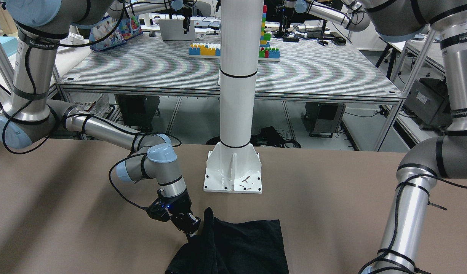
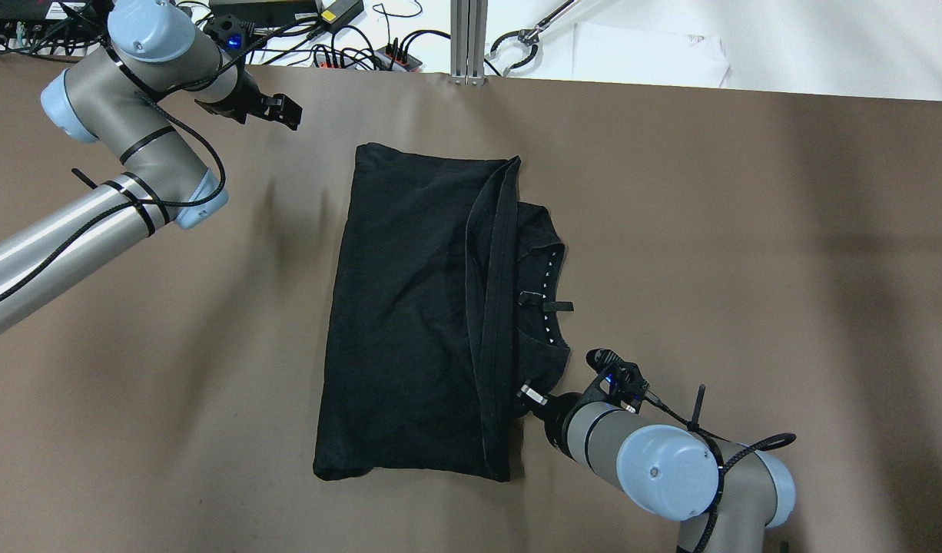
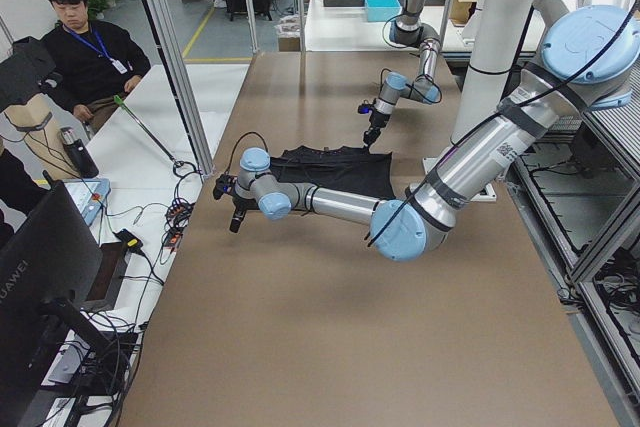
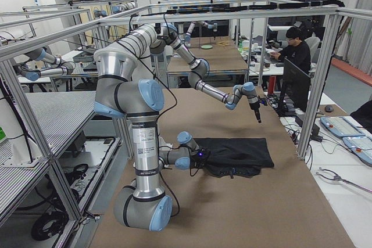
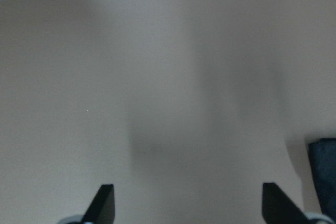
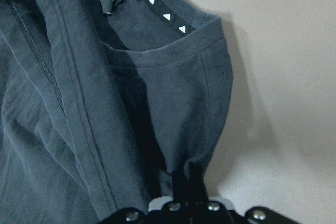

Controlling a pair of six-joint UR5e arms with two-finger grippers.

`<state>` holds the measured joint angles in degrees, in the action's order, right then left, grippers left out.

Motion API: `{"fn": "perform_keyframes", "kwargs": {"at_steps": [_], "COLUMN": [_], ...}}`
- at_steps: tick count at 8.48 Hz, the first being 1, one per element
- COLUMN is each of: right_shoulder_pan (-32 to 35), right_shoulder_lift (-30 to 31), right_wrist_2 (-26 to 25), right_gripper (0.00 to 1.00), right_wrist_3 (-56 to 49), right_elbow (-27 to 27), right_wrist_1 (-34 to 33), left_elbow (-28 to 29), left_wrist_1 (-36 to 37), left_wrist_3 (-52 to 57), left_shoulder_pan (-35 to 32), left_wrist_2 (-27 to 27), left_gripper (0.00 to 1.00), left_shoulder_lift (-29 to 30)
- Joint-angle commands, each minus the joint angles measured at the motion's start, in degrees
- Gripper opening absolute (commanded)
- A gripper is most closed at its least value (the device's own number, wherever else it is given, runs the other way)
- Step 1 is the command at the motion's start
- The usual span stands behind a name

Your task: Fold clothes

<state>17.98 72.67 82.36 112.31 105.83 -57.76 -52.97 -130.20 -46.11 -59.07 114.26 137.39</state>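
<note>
A brown tabletop [image 2: 747,269] fills a robot lab framed in aluminium rails. The right claw [image 6: 184,181] is clenched on the near right edge of the clothes [image 2: 409,322], a black garment lying part-folded mid-tabletop. The left claw [image 5: 189,203] hangs released over bare tabletop at the far left, well apart from the cloth. The fabric looks light and limp, so hems and corners should give the surest hold. Its neck tape [image 6: 167,17] shows white triangles and no words. A monitor [image 3: 22,282] reads HUAWEI.

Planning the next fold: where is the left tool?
Overhead view, upper left: the left tool hovers near the table's far edge, just left of the black garment's far corner, apart from it.
</note>
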Motion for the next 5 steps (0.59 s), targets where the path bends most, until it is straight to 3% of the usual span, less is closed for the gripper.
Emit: {"fn": "perform_keyframes", "kwargs": {"at_steps": [1,3,5], "right_shoulder_pan": [1.70,4.24,4.69], "right_shoulder_lift": [-0.07,0.90,-1.55], "right_wrist_2": [2.26,5.95,5.17], "right_gripper": [0.94,0.94,0.94], "right_wrist_3": [-7.67,-13.15,-21.92], "right_elbow": [3.92,7.55,6.94], "right_wrist_1": [-4.88,-10.06,-12.71], "left_elbow": [-0.03,-0.03,-0.03], "left_wrist_1": [0.03,0.03,0.03], "left_wrist_3": [-1.00,-1.00,-1.00], "left_shoulder_pan": [0.01,0.09,0.09], "left_wrist_2": [0.00,0.00,0.00], "left_gripper": [1.00,1.00,1.00], "left_shoulder_lift": [-0.02,0.07,0.07]}}
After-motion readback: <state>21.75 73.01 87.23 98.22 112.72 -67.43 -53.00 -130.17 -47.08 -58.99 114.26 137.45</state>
